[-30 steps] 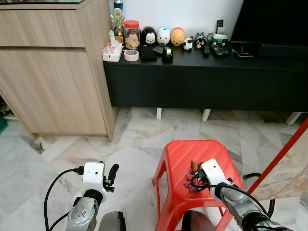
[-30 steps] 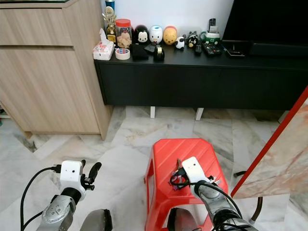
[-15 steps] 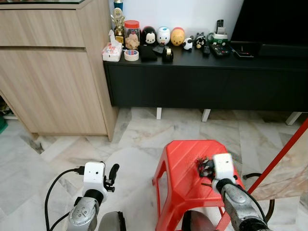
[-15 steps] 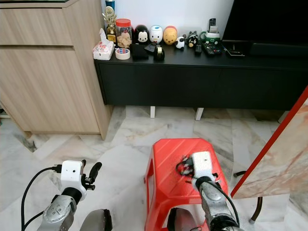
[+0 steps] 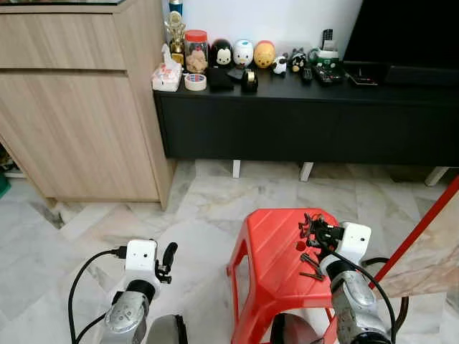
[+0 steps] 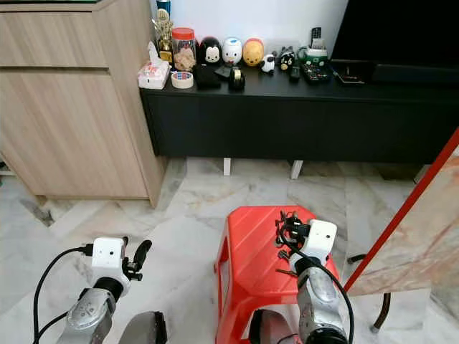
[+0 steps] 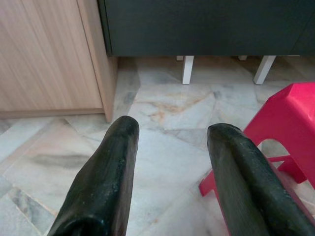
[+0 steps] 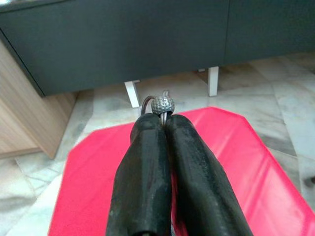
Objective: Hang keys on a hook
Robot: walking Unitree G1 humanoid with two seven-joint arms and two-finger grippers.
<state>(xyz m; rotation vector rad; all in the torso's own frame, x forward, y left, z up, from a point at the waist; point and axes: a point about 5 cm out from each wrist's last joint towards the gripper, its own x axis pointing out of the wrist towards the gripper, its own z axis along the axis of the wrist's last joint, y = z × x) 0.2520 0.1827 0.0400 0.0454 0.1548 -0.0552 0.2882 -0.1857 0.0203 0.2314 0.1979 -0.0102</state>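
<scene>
Keys (image 5: 310,247) are still on the red stool (image 5: 269,247) now, pinched in the right gripper (image 8: 165,120), so the pickup doesn't look done. The right wrist view shows both fingers squeezed tight together with just a small metal ball and a bit of wire loop poking out past the tips. So it's grasping the bunch by the ring end, and from the head views the keys below lie on the stool's seat.

Left gripper (image 7: 170,135) hangs low on the left near the floor, fingers spread apart, holding nothing. It's idle.

No hook is visible from here. Far side of the room has a black TV console (image 5: 301,115) with a row of toys, a jar and a tape roll on top, plus a wood cabinet (image 5: 79,107) to the left. A red pole (image 5: 419,229) leans in on the right, just beside the stool.

What could go wrong, as a guess:
- The grip is right at the fingertips on a thin ring. Any jolt while walking could let it slide out, and the keys would land on the marble floor.
- Dangling keys will swing, which makes threading a hook fiddly.
- The fingers cover most of the ring, so there may be too little open loop to slip over a hook.
- The right arm is close to that pole, and turning could clip it.
</scene>
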